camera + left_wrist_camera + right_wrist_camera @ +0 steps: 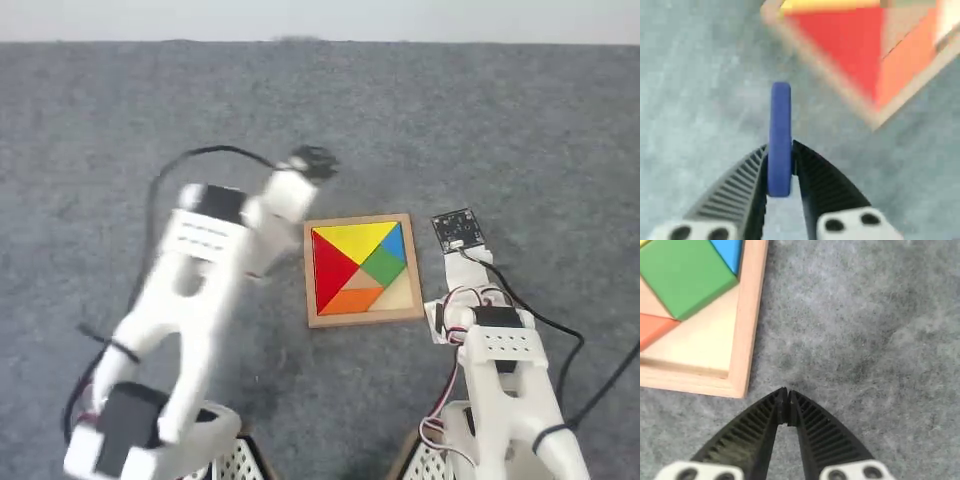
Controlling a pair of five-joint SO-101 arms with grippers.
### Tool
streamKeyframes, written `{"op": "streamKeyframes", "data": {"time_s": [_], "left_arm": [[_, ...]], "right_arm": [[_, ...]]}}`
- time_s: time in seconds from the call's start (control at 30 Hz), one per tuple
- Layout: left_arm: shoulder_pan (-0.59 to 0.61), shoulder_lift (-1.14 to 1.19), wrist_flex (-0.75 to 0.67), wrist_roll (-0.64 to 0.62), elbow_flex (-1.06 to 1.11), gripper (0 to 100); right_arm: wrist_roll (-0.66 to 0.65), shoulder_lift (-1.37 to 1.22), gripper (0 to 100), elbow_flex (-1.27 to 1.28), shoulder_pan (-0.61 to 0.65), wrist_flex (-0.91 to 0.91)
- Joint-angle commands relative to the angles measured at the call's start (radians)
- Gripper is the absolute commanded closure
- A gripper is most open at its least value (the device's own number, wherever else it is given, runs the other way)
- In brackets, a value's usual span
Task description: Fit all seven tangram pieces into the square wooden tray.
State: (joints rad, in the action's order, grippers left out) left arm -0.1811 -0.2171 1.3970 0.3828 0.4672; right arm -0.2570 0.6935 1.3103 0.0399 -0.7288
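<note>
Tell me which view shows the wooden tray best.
High view: the whole wooden tray, all four rims and everything inside. Left wrist view catches one corner with the red triangle; right wrist view one corner with the green square.

From the left wrist, the wooden tray lies blurred and cut off at the frame's edge. The blue piece has its near end in plain view between the fingers of the left gripper. Overhead, the left arm shows smeared, its base cropped.
</note>
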Motion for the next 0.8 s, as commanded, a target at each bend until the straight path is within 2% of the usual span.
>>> {"op": "streamKeyframes", "data": {"time_s": [0.0,0.13,0.3,0.47,0.77], "left_arm": [[-0.247,0.049,-0.164,-0.207,-0.047,99],[-0.319,0.192,-0.262,-0.327,-0.107,99],[-0.327,0.387,-0.276,-0.473,-0.278,99],[-0.364,0.502,-0.282,-0.494,-0.334,99],[-0.396,0.52,-0.29,-0.539,-0.335,99]], "right_arm": [[-0.006,0.038,99.1,-0.008,0.001,0.012],[-0.006,0.038,99.1,-0.008,0.001,0.015],[-0.006,0.038,99.1,-0.008,0.004,0.016],[-0.006,0.038,99.1,-0.008,0.005,0.016],[-0.008,0.038,99.1,-0.008,0.007,0.016]]}}
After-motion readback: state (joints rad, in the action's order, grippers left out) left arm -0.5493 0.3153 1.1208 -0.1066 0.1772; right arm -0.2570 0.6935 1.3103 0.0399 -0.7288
